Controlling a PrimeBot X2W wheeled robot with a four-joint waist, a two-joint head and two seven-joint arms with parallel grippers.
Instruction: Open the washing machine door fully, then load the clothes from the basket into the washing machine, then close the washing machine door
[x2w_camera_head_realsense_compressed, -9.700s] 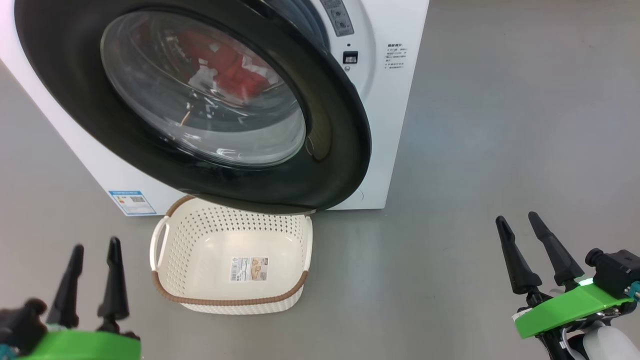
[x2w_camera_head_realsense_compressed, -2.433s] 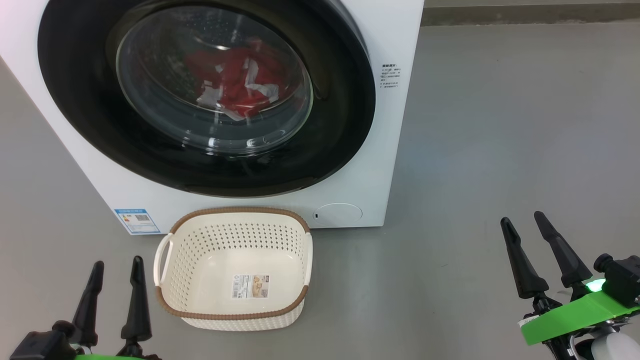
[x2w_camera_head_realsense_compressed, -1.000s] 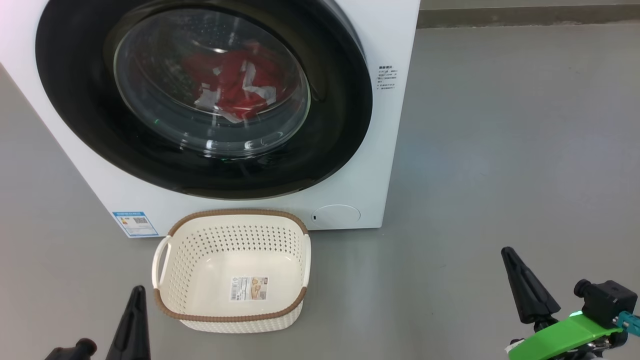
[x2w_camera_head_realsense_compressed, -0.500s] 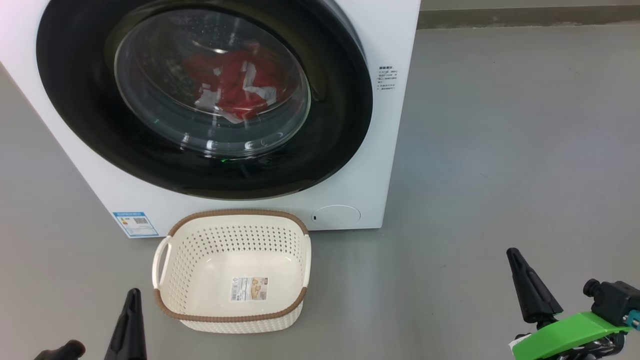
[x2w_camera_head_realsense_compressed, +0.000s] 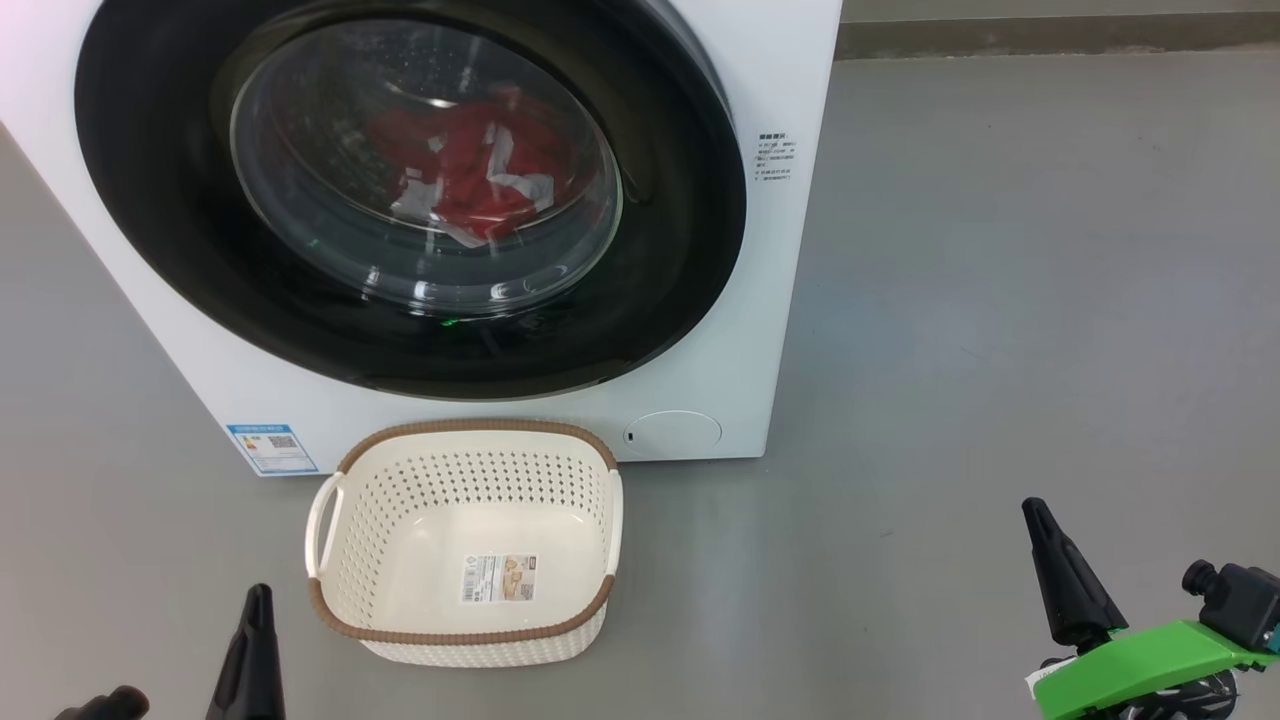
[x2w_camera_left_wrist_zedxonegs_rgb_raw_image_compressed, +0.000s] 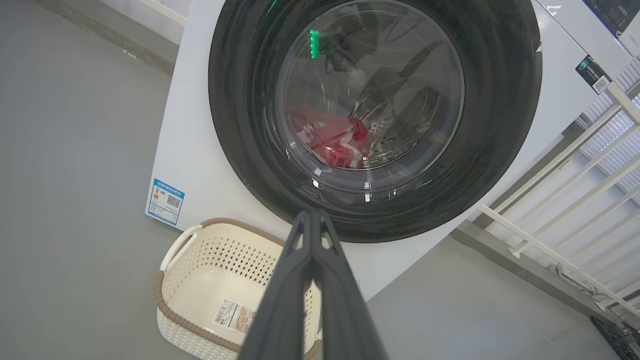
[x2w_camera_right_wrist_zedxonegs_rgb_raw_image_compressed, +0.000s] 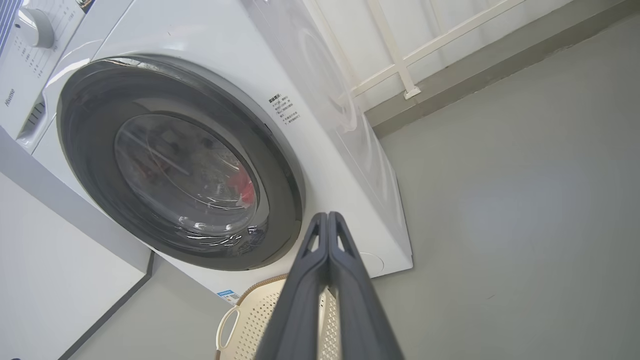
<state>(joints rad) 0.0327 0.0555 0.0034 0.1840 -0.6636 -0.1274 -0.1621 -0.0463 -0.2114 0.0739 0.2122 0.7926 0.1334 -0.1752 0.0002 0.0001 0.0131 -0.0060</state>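
Laundry step of closing, seemingly done. Large round glossy black-rimmed washing machine door (x2w_camera_head_realsense_compressed: 410, 200) at upper left of head view, flush against big white boxy washing machine (x2w_camera_head_realsense_compressed: 790, 300). Bright red white-striped clothes (x2w_camera_head_realsense_compressed: 465, 170) behind its glass. Small cream-white perforated basket (x2w_camera_head_realsense_compressed: 465, 428) at lower centre, empty. Left pincer (x2w_camera_left_wrist_zedxonegs_rgb_raw_image_compressed: 312, 220) and right pincer (x2w_camera_right_wrist_zedxonegs_rgb_raw_image_compressed: 327, 217) pressed shut, holding nothing. Best now: check door rim for gaps, keep arms clear of basket.

There is one washing machine (x2w_camera_head_realsense_compressed: 790, 300), with one round door (x2w_camera_head_realsense_compressed: 680, 250), one blue energy sticker (x2w_camera_head_realsense_compressed: 271, 448) and one round service flap (x2w_camera_head_realsense_compressed: 672, 433). There is one basket (x2w_camera_head_realsense_compressed: 470, 428), with two side handles (x2w_camera_head_realsense_compressed: 322, 520) and one label sticker (x2w_camera_head_realsense_compressed: 499, 578). The red clothes (x2w_camera_head_realsense_compressed: 465, 165) form one bundle; the number of garments in it cannot be told. There are two tools: one left tool (x2w_camera_head_realsense_compressed: 257, 600) and one right tool (x2w_camera_head_realsense_compressed: 1036, 515).
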